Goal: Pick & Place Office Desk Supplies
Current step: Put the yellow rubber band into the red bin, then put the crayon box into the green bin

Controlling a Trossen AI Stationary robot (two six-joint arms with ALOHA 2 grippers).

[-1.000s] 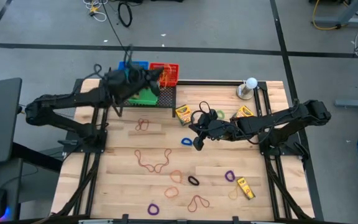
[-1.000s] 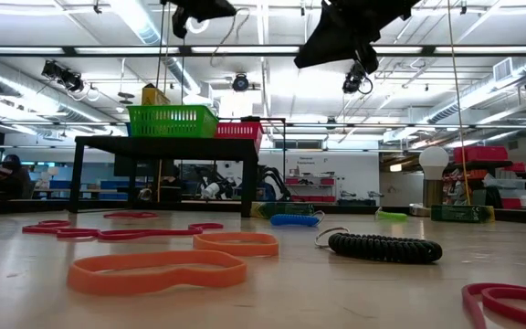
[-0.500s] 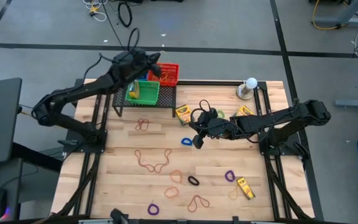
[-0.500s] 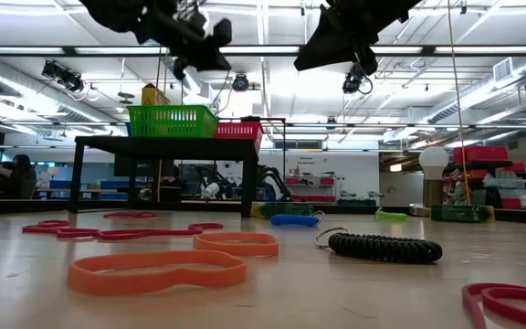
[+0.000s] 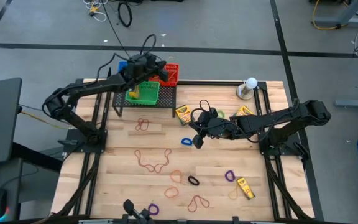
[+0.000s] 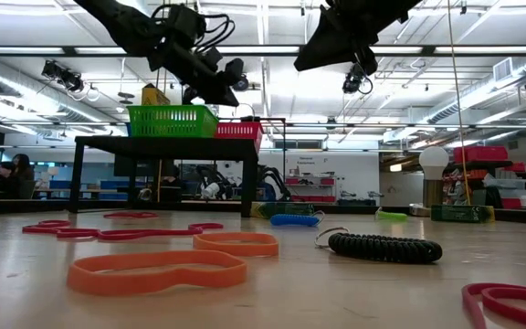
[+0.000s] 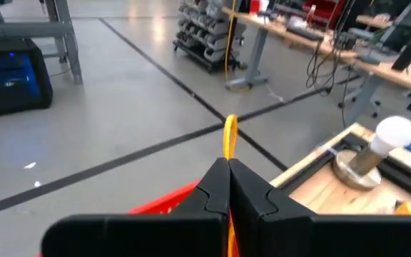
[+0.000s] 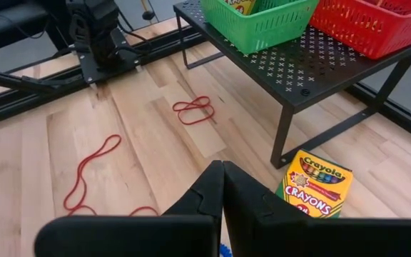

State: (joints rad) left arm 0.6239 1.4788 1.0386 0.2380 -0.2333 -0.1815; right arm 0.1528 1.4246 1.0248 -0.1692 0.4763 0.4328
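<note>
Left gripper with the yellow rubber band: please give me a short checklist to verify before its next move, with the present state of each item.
1. Left gripper shut on the yellow rubber band: ok, the loop sticks out between the closed fingers.
2. Left gripper above the red basket on the black rack: ok in the high view.
3. Exact height above the red basket: cannot tell.
4. Green basket out of the drop path: ok, it stands beside the red one.
5. Right gripper away from the baskets: ok, shut and empty near the blue rubber band at mid-table.
</note>
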